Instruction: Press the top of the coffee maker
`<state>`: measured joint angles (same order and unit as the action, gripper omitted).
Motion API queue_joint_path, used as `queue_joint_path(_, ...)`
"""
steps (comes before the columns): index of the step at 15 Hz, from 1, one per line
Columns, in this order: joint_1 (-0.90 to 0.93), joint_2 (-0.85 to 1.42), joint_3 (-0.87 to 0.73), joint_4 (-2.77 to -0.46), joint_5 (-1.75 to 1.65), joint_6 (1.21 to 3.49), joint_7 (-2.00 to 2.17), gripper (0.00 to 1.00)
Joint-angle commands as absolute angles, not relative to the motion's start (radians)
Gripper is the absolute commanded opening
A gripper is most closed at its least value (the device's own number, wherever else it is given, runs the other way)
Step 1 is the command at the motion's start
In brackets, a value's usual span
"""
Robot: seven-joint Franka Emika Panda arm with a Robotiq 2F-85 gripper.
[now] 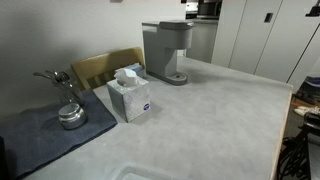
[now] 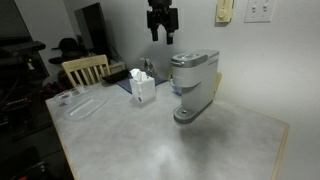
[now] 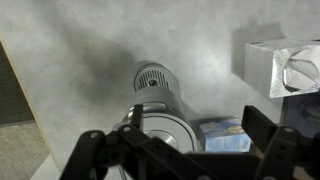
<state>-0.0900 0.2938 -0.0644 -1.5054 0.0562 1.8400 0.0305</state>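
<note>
The work is at the approach step: nothing has been pressed yet. The coffee maker [image 2: 195, 85] stands on the grey bench [image 2: 150, 140], towards its back edge, with the white tissue box [image 2: 143, 87] just beside it and a wooden chair [image 2: 85, 70] behind. The end effector [image 2: 161, 35] hangs high above the bench with its fingers apart and nothing between them, well clear of the machine's flat top. In the wrist view the end effector [image 3: 178, 152] looks straight down past its spread fingers at the machine's round drip base [image 3: 152, 78], so it seems roughly lined up overhead, though in an exterior view it sits a little to one side of the top. My judgement is that the next move calls for a small sideways correction to centre over the darker lid, then a slow vertical descent until a fingertip bears on it; closing the fingers first would likely give a firmer pressing point. No brand or writing can be read: the tissue box [image 1: 130, 95] carries a blue mark too small to make out.
</note>
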Motion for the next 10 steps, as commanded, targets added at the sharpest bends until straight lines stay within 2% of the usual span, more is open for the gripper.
queue_joint_path(1, -0.127, 0.383, -0.053, -1.393, 0.143, 1.772, -0.065, 1.0)
queue_joint_path(10, -0.152, 0.494, -0.061, -1.224, 0.099, 1.701, -0.134, 1.0)
